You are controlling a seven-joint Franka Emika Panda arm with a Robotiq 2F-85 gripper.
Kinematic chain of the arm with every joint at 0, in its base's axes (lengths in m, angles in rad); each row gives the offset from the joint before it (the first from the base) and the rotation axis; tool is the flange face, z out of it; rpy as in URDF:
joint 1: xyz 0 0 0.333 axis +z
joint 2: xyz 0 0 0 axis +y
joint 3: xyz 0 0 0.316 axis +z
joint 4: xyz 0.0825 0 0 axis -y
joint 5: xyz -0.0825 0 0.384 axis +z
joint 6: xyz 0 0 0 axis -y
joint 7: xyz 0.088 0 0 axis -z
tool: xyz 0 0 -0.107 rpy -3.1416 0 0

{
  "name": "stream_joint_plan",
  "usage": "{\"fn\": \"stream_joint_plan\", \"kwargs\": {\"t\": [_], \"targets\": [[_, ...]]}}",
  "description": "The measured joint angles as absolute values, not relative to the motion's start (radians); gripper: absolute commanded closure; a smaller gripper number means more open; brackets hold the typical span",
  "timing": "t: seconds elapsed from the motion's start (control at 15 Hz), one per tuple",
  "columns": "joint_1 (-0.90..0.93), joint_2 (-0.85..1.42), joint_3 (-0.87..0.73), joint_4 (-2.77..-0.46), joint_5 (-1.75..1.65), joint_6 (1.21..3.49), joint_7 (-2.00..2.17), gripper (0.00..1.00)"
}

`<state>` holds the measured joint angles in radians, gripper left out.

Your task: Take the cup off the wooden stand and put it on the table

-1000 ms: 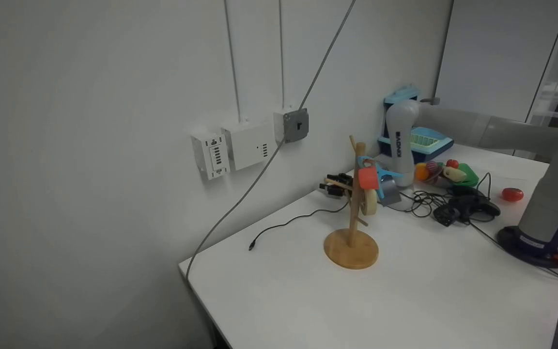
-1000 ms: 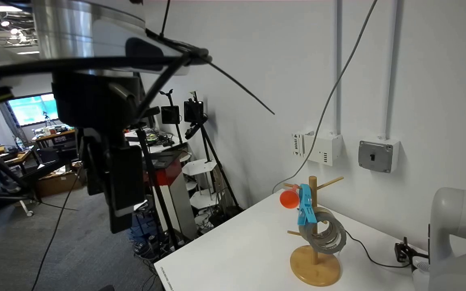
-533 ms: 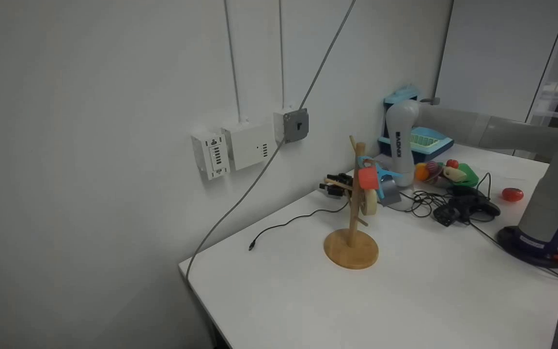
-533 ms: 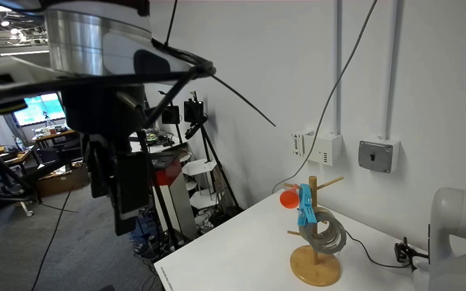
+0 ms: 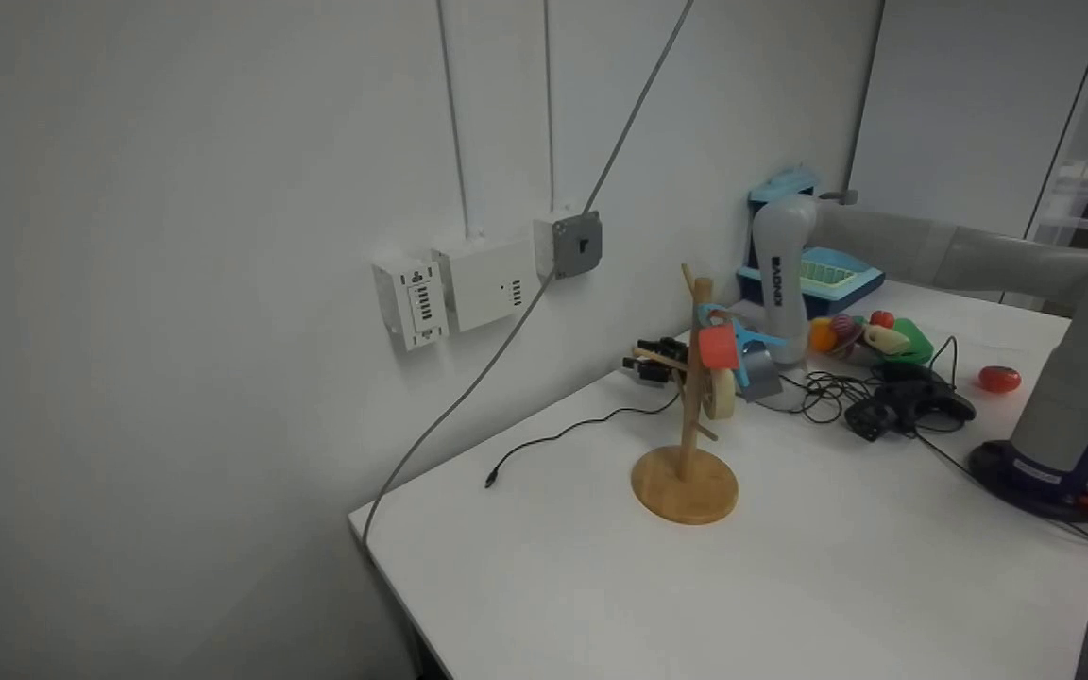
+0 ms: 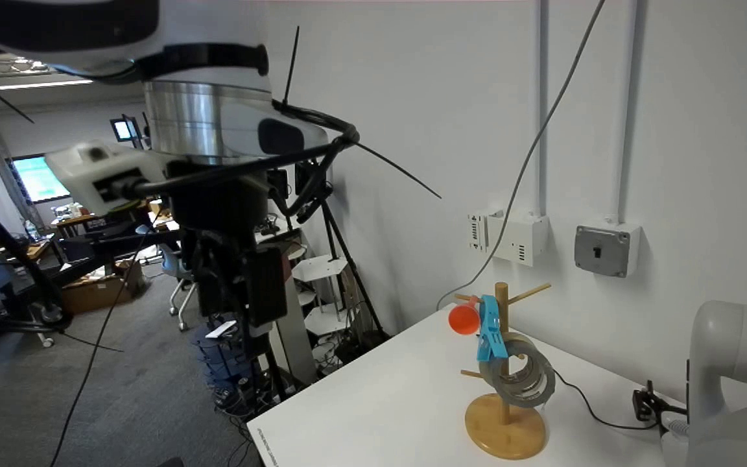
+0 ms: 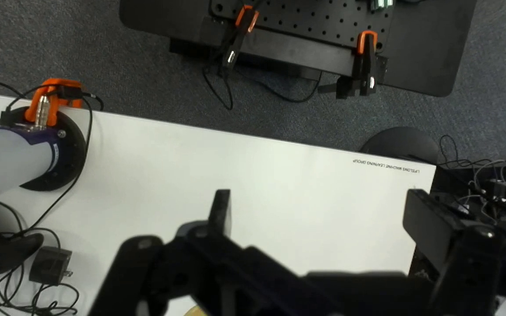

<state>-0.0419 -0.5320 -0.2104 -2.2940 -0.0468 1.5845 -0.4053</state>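
The red-orange cup [image 5: 719, 347] hangs on an upper peg of the wooden stand [image 5: 685, 484]. In an exterior view the cup [image 6: 463, 320] shows its open mouth, and the stand [image 6: 505, 428] stands upright on the white table [image 6: 373, 408]. My gripper [image 6: 251, 331] points down, left of the stand in that view and well apart from it. In the wrist view my gripper [image 7: 319, 206] is wide open and empty above the table [image 7: 156, 175]. The cup is out of the wrist view. A tan sliver at its bottom edge may be the stand's base.
A light blue clip-like thing [image 6: 491, 327] and grey tape rolls [image 6: 522, 383] hang on the stand beside the cup. Another arm [image 5: 1040, 368] stands on the table with cables [image 5: 827, 392] and toy food [image 5: 846, 331]. The wall is behind the stand.
My gripper has moved to the right in an exterior view, towards the stand, and looks smaller there. The cup, the stand and the other arm have not moved.
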Motion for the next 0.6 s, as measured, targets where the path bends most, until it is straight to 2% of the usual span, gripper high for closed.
{"fn": "stream_joint_plan", "kwargs": {"t": [0.6], "targets": [[-0.036,-0.478,-0.108,-2.347,0.029,1.883,-0.249,0.0]]}}
